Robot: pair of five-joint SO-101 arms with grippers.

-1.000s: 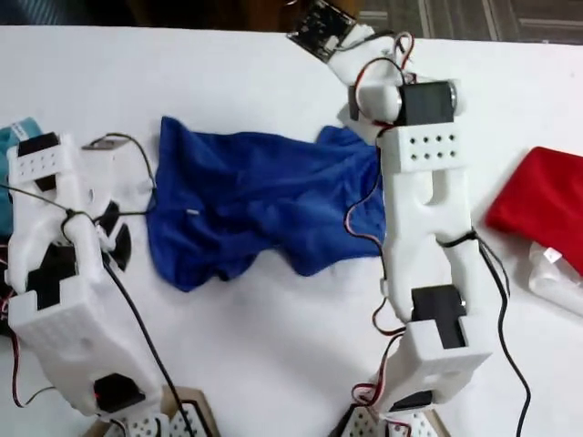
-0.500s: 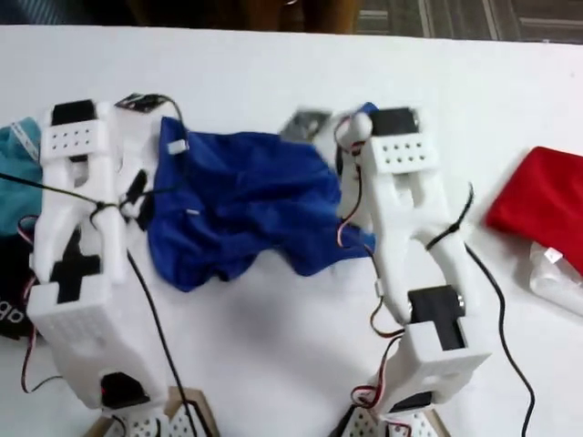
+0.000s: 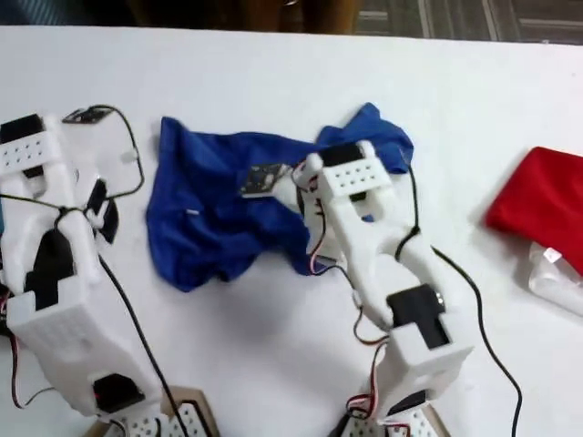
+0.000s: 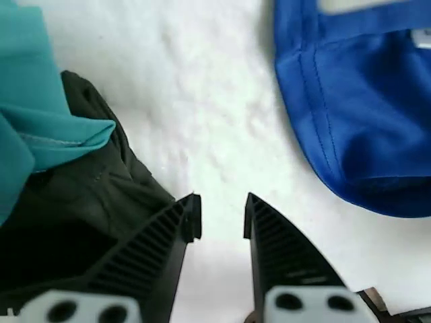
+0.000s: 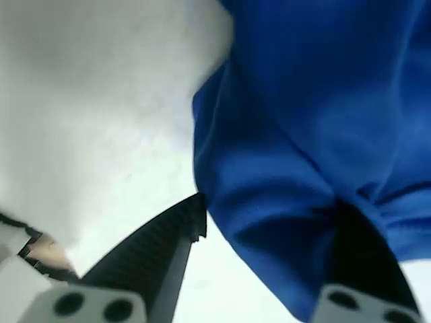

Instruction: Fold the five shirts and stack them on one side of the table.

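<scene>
**A:** Blue shirt [image 3: 228,209]: where does it lie?

**B:** Mid-table, on the white table [image 3: 273,364]. It is crumpled and spread left to right, with its right end heaped up toward the far side. The right arm [image 3: 364,228] reaches over it from the near edge.

**A:** And the other shirts?

**B:** A red shirt [image 3: 542,205] lies well apart at the right edge. At the left, a teal shirt [image 4: 34,101] overlaps a dark shirt [image 4: 87,202], close by the left arm [image 3: 55,273].

**A:** The pincers?

**B:** The right gripper [image 5: 266,215] has its jaws spread wide with a bunch of blue cloth hanging between them. I judge it released rather than clamped. The left gripper [image 4: 219,215] is parted and empty, low over bare table between the dark shirt and the blue hem.

**A:** What might go wrong?

**B:** The cloth drapes against one of the right jaws. If that arm draws off, I'd expect the fabric to catch, drag along and undo whatever fold is there. The shirt is also rumpled, so any fold made on it would likely come out lopsided. The left jaws sit just beside the dark shirt, and a careless sweep could snag that pile.
</scene>
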